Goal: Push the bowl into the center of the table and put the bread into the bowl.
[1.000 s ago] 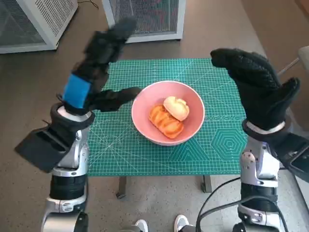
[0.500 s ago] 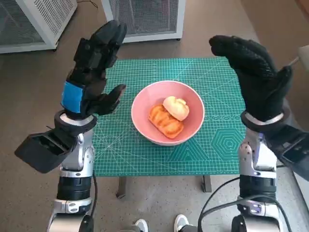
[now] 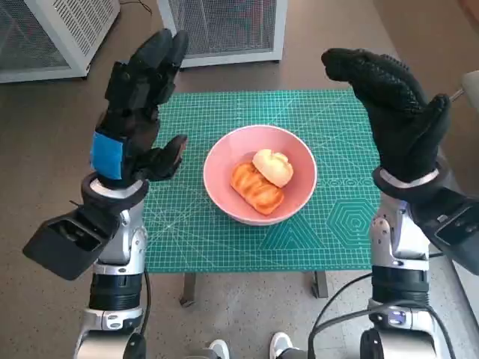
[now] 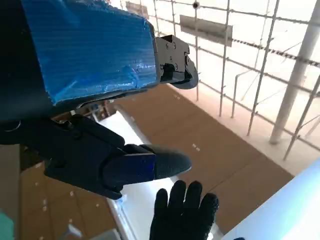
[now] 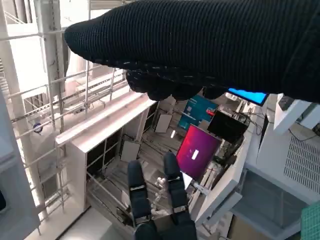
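A pink bowl sits near the middle of the green cutting mat in the head view. Inside it lie an orange-brown bread roll and a paler piece of bread. My left hand is raised above the mat's left edge, fingers spread upward, holding nothing. My right hand is raised over the mat's right side, open and empty too. The left wrist view shows my left hand pointing up, with the gloved right hand beyond. The right wrist view shows the glove and the left hand's fingers.
White wire-mesh cabinets stand on the floor behind the table, another at far left. A person's white shoes show below the table's front edge. Black cables hang near my right arm.
My left hand has drawn back to the left, away from the bowl, its fingers turning upright. The right hand has shifted only slightly. Bowl and bread stay put.
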Motion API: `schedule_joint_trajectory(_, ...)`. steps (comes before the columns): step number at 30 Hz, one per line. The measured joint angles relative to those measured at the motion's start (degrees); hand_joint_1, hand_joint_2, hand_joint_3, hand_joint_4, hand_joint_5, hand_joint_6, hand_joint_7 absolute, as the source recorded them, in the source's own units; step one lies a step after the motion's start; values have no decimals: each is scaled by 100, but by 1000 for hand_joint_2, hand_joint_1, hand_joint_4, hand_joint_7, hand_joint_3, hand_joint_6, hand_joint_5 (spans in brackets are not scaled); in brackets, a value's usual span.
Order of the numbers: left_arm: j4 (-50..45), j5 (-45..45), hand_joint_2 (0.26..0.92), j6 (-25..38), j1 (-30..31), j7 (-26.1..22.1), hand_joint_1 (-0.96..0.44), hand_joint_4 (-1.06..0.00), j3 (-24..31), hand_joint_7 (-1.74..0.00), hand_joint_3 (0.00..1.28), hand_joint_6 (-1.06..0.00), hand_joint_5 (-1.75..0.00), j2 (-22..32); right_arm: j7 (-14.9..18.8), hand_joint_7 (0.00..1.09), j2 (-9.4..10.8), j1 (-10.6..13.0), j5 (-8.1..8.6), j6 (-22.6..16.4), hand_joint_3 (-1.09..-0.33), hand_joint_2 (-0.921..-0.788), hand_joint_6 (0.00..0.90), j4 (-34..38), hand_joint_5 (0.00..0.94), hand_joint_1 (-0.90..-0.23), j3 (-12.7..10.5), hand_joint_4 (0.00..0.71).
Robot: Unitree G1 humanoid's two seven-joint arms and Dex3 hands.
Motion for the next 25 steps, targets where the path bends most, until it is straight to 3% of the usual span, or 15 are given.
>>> schedule_joint_trajectory(25, 71, -39, 921, 78, 6, -84, -708, -277, -25, -316, 491, -187, -3, 153, -162, 626, 2, 23, -3, 96, -549, -921, 41, -195, 0, -545, 185, 367)
